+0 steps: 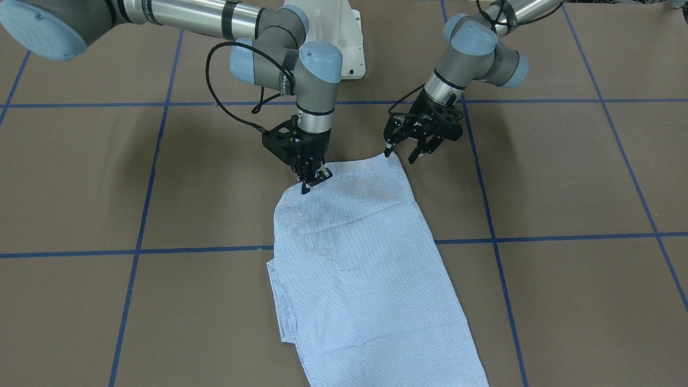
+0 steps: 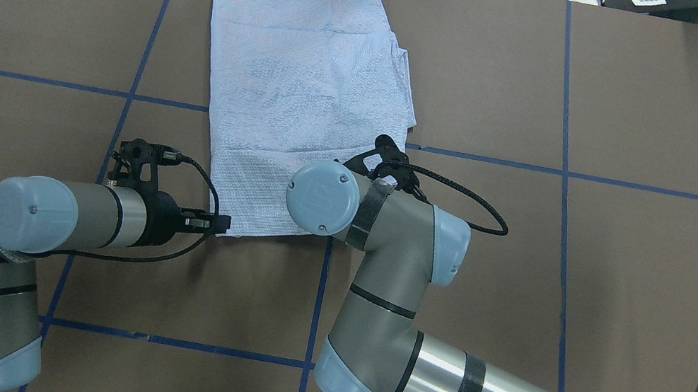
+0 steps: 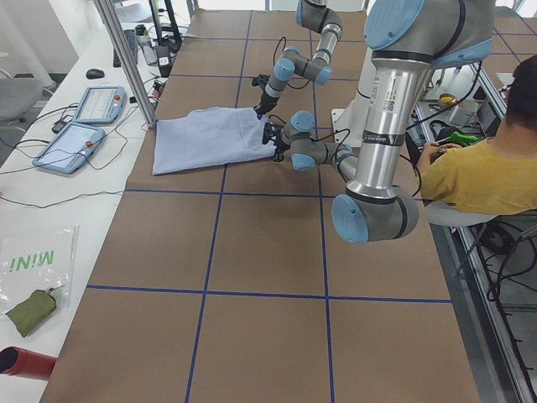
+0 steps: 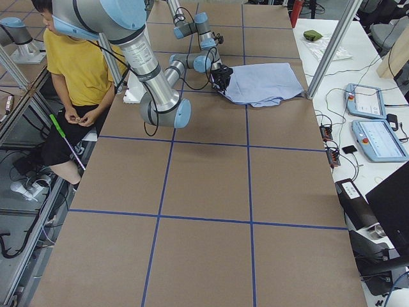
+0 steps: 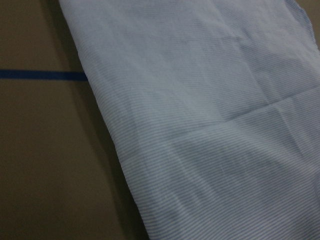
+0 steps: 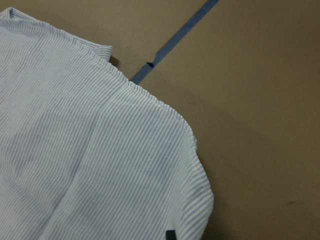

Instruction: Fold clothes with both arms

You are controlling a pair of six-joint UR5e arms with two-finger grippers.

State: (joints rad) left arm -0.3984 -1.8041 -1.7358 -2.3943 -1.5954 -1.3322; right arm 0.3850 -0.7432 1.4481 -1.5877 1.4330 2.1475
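Shirt (image 1: 355, 258) lay flat as a long folded strip on the surface (image 1: 564, 177), one short end toward the robot. Step looked like pinching both near corners for the next fold (my read only). To do it well: bite all layers at each corner, lift both together at the same height, keep the edge taut so nothing skews. Left hand (image 1: 400, 153) came in low and tilted, jaws spread, one tip touching its corner. Right hand (image 1: 314, 181) pointed straight down on the other corner; it was clamped.

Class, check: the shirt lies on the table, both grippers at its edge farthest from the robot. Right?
No: the front-facing view shows the left gripper and right gripper at the shirt's edge nearest the robot. It lies on the table.
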